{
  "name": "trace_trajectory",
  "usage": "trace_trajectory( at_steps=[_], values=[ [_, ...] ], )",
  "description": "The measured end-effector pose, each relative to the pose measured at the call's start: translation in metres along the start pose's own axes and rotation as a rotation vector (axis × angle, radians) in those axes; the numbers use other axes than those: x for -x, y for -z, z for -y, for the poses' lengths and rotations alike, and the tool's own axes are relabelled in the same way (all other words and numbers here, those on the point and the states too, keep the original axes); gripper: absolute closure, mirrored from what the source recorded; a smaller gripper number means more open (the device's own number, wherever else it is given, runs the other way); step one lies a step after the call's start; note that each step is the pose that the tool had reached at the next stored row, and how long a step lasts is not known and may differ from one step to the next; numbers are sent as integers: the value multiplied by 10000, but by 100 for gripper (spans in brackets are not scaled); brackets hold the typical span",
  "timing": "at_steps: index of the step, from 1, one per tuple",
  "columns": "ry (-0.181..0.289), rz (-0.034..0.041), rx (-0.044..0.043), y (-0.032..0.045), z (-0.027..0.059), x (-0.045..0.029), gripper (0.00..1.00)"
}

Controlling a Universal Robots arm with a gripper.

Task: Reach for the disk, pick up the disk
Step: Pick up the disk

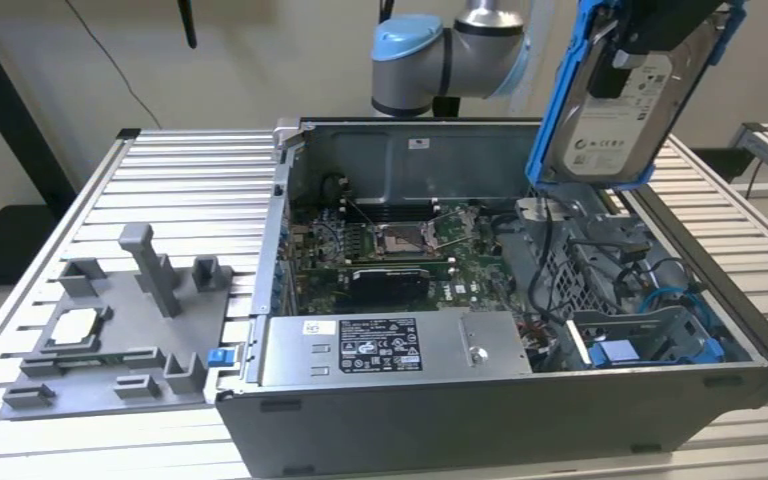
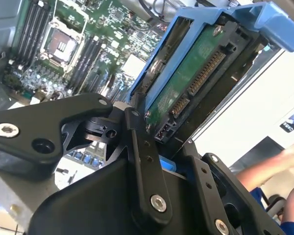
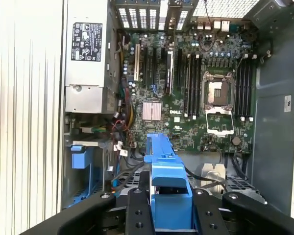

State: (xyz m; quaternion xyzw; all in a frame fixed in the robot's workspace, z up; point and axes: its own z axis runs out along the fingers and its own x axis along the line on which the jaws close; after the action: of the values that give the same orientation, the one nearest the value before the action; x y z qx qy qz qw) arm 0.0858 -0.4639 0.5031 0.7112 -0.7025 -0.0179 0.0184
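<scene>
Open PC case (image 1: 491,420) below; claw (image 1: 644,45) gripping disk (image 1: 618,120).

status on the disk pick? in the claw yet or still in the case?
Reach and pick both look done. The disk, in its blue side rails, hangs tilted above the open computer case, touching nothing below. The claw is shut on the blue rail, as both wrist views show; the disk's green board faces the second wrist view. Nothing in the task looks left.
</scene>
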Motion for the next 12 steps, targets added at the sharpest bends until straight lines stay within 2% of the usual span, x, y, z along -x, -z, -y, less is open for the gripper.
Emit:
trace_trajectory(
  at_steps=[6, 12],
  values=[
    [0, 4, 0, 2, 49, -142, 100],
    [1, 5, 0, 3, 71, -320, 100]
  ],
)
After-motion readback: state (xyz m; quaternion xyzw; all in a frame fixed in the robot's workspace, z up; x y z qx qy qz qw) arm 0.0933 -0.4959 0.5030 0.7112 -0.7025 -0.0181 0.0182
